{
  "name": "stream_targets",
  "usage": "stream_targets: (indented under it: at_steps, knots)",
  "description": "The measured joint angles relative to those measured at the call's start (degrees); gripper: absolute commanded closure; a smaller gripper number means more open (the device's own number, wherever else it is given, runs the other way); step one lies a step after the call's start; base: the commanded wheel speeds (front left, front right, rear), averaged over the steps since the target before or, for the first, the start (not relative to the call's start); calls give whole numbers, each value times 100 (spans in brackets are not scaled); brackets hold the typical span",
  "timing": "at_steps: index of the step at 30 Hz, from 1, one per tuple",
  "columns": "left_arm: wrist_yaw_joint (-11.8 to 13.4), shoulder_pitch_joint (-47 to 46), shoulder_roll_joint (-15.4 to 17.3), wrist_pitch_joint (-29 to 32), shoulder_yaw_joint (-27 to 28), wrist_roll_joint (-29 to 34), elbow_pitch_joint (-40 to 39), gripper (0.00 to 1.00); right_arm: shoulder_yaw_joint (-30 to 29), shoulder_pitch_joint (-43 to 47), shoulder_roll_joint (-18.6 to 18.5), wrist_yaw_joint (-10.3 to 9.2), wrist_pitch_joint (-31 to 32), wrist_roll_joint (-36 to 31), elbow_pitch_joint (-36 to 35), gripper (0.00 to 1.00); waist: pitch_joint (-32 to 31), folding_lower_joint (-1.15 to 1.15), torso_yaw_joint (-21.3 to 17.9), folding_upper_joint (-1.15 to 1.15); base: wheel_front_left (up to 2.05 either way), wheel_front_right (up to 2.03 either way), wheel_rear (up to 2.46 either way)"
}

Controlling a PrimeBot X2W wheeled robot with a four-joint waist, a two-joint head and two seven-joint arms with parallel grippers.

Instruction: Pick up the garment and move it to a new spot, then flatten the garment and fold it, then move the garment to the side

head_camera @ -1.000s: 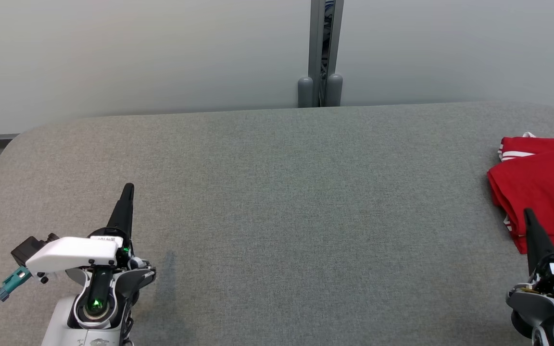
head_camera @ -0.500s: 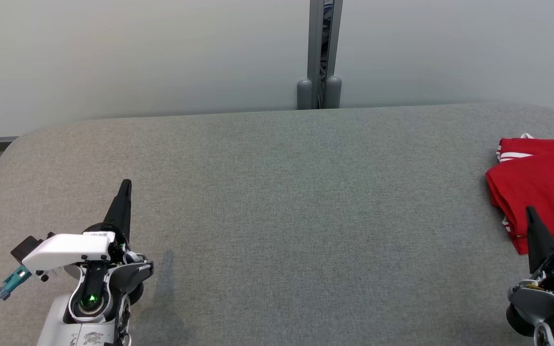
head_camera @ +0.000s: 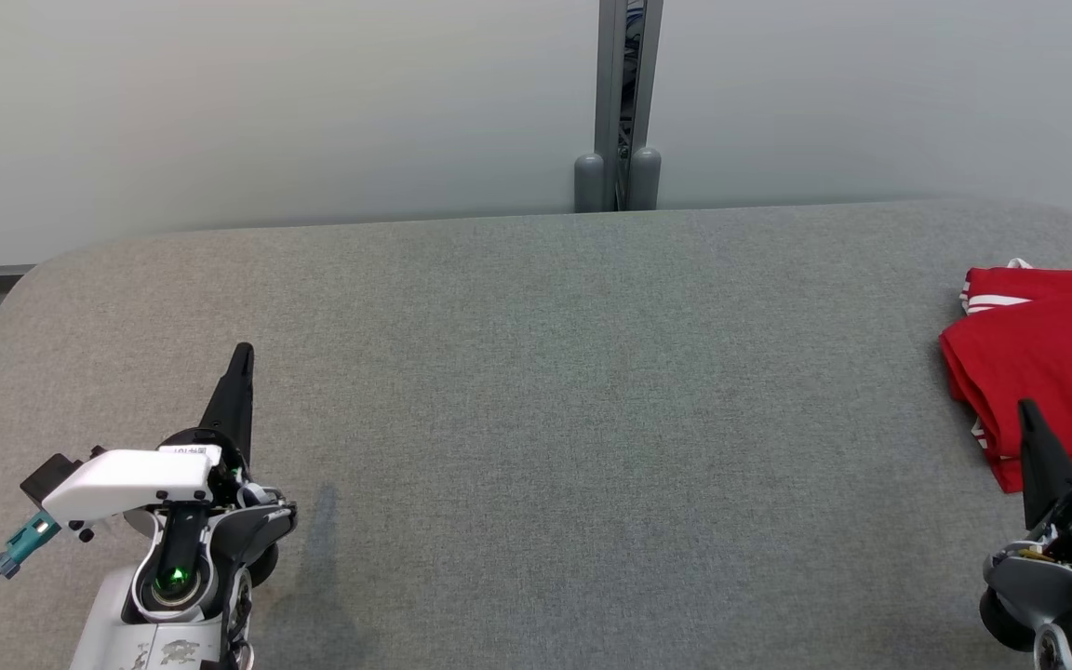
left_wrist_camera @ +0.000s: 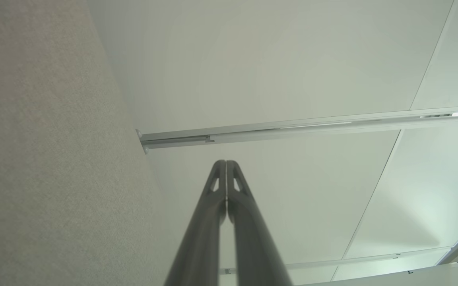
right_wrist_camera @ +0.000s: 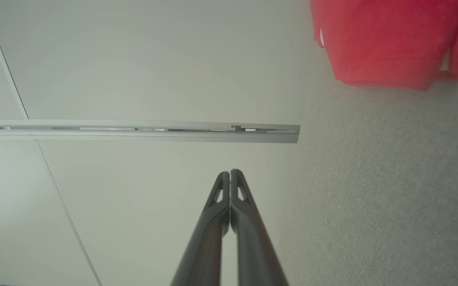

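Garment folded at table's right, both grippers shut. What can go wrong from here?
1. The red garment runs out of the head view at the right side of the table; how near the edge it lies cannot be told, and it might slip off.
2. The right gripper, shut, points toward the garment's near corner; a forward swing could snag it and spoil the fold.
3. A white-striped layer sticks out at the far side, so the stack may be loose.
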Motion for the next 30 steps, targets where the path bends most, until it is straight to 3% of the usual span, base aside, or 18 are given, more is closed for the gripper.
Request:
stream_targets:
  at_steps: [30]
  knots:
    - [0,0,-18,27,43,26,1,100,-14,-1,2,0,7,0,0,100,0,0,0,0,0,0,0]
